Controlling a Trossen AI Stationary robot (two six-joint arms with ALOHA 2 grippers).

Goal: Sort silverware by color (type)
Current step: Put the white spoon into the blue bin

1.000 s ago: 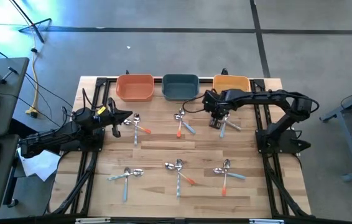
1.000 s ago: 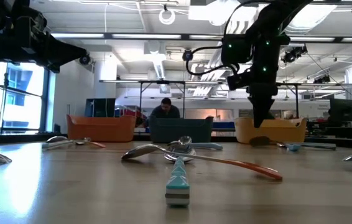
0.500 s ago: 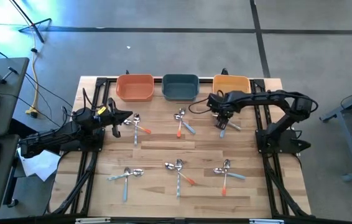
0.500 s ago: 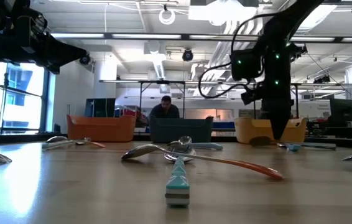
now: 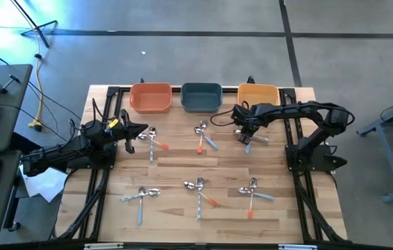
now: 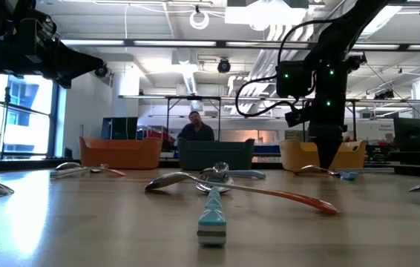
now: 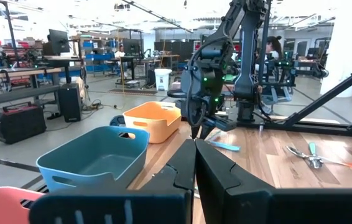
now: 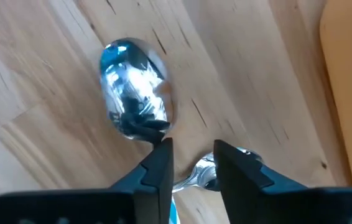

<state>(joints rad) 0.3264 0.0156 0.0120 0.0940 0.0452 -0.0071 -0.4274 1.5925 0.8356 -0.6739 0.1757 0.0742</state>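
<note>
Small spoons and forks with orange, light blue or plain metal handles lie in several clusters on the wooden table (image 5: pixel 176 170). My right gripper (image 5: pixel 247 136) points down on the far-right cluster (image 5: pixel 257 139), in front of the yellow bowl (image 5: pixel 257 93). In the right wrist view its fingers stand a little apart (image 8: pixel 188 165), with a shiny metal neck (image 8: pixel 204 174) of a light-blue-handled piece between them and a spoon bowl (image 8: pixel 135 102) just beyond. My left gripper (image 7: pixel 194 152) waits shut and level above the table's left edge (image 5: pixel 141 128). My right gripper comes from above, pointing down, its fingers (image 8: pixel 157 165) on either side of the metal neck (image 8: pixel 206 177), which lies flat on the table. The neighbouring spoon's neck (image 8: pixel 148 132) runs up to one fingertip. Whether the fingers touch either piece, I cannot tell.
Orange (image 5: pixel 150 97), teal (image 5: pixel 201 97) and yellow bowls stand in a row along the far edge. Other silverware clusters lie at the far left (image 5: pixel 151 139), far middle (image 5: pixel 203 135) and along the near side (image 5: pixel 198 189). A person sits in the room behind (image 6: pixel 195 127).
My right gripper has come down onto the far-right cluster, shifting a little toward the table's right edge. In the low view a shiny spoon head now shows beside its fingers.
</note>
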